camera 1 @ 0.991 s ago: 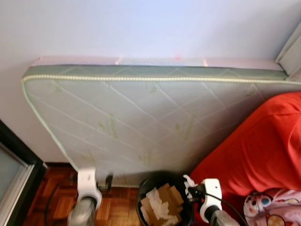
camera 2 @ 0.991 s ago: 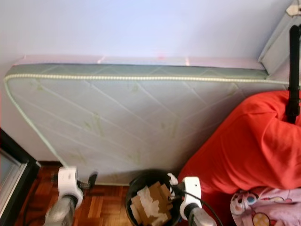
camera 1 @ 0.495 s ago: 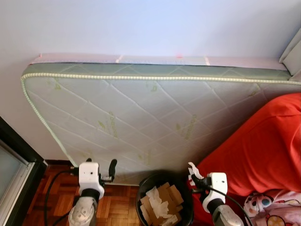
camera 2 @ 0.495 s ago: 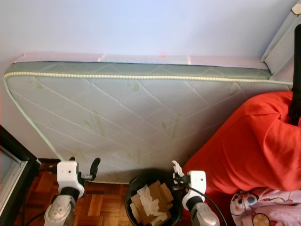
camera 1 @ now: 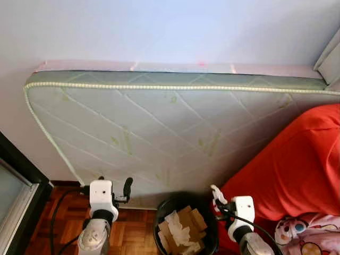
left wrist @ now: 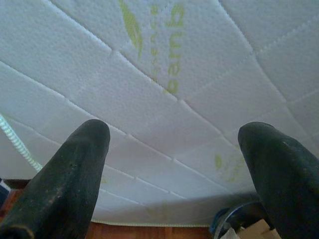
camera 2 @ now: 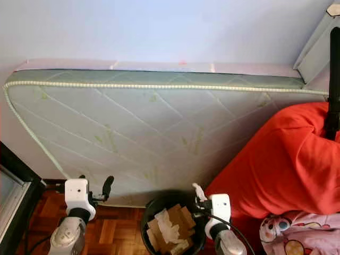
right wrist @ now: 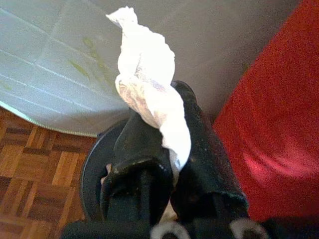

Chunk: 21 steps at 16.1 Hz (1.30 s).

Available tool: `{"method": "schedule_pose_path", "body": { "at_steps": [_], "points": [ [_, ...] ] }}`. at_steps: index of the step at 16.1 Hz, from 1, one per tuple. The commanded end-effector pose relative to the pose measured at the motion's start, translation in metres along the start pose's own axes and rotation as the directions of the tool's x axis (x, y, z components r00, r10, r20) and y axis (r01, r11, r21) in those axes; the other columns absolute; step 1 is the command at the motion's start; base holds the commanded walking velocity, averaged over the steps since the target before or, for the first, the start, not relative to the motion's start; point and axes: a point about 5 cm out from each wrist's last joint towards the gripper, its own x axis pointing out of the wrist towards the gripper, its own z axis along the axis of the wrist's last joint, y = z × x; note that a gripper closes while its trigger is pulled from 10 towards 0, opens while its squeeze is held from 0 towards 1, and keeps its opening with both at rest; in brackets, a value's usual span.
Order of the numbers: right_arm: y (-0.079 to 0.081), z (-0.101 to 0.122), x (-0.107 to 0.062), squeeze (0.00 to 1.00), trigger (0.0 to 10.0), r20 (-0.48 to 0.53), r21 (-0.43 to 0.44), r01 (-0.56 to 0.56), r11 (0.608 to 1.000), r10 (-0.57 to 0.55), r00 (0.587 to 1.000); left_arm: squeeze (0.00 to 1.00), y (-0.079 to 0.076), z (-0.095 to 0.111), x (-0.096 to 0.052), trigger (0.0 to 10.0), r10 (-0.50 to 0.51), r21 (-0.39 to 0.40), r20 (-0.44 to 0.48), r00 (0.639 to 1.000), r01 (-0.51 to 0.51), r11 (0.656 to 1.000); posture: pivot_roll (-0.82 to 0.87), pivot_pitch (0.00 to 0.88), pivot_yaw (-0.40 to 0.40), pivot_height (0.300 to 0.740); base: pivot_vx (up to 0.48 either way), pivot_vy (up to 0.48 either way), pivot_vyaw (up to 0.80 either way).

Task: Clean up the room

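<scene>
**A:** What did the right gripper [right wrist: 164, 144] have?

**B:** A twisted white tissue [right wrist: 149, 99]. The two black fingers were closed on it, pinching its lower part, and the rest of the wad stuck out past the fingertips. The gripper hung over the right rim of the black waste bin [camera 1: 162, 210], just beside the red cover [camera 1: 297, 164].

**A:** And the bin itself, where did it stand?

**B:** On the parquet floor [camera 1: 138, 234], against the bottom edge of the quilted mattress [camera 1: 159, 127] that leaned on its side against the pale wall [camera 1: 159, 26]. Brown cardboard pieces [camera 1: 188, 220] and crumpled white paper [camera 1: 175, 228] lay inside it.

**A:** The left gripper [left wrist: 174, 164]?

**B:** Spread wide with nothing between its fingers. It was raised to the left of the bin, near the mattress's lower left corner, facing the quilted face with its green printed lettering. A black cable [camera 1: 58, 212] ran along the floor beside that arm.

**A:** Anything else around?

**B:** A dark-framed panel [camera 1: 16, 191] at the floor's left edge, and a pink patterned cloth [camera 1: 308, 236] below the red cover at the lower right. In the right eye view a black pole [camera 2: 333, 79] stood at the right edge, above the red cover.
</scene>
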Motion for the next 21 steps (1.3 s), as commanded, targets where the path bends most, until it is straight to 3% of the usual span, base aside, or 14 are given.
{"method": "schedule_pose_path", "body": {
  "at_steps": [1,7,9,16,21],
  "points": [
    [0.002,0.000,0.000,0.00,10.0,0.008,-0.025,-0.009,1.000,0.009,1.000,0.00,-0.003,-0.003,-0.003,10.0,-0.004,-0.007,-0.021,1.000,0.004,1.000,-0.07,0.080,-0.052,0.691,0.000,0.000,0.00],
    [0.013,0.008,0.007,0.00,10.0,0.011,-0.050,-0.084,0.995,0.084,0.996,0.00,-0.004,-0.001,0.000,10.0,0.004,-0.017,-0.021,1.000,-0.004,1.000,-0.06,0.106,-0.063,0.691,0.000,0.000,0.00],
    [0.017,0.009,0.008,0.00,10.0,0.011,-0.063,-0.123,0.990,0.124,0.992,0.00,-0.004,-0.002,-0.001,10.0,0.005,-0.022,-0.026,1.000,-0.006,1.000,-0.06,0.110,-0.065,0.672,0.000,0.000,0.00],
    [0.010,0.010,0.010,0.00,10.0,-0.028,-0.043,-0.136,0.990,0.134,0.991,0.00,-0.004,0.001,0.001,10.0,0.027,-0.042,-0.018,0.999,-0.028,0.999,-0.05,0.126,-0.074,0.672,0.000,0.000,0.00],
    [0.015,0.012,0.015,0.00,10.0,-0.039,-0.025,-0.131,0.991,0.130,0.991,0.00,-0.004,0.001,-0.002,10.0,0.033,-0.045,-0.021,0.999,-0.034,0.998,-0.04,0.141,-0.078,0.658,0.000,0.000,0.00]
  ]
}}
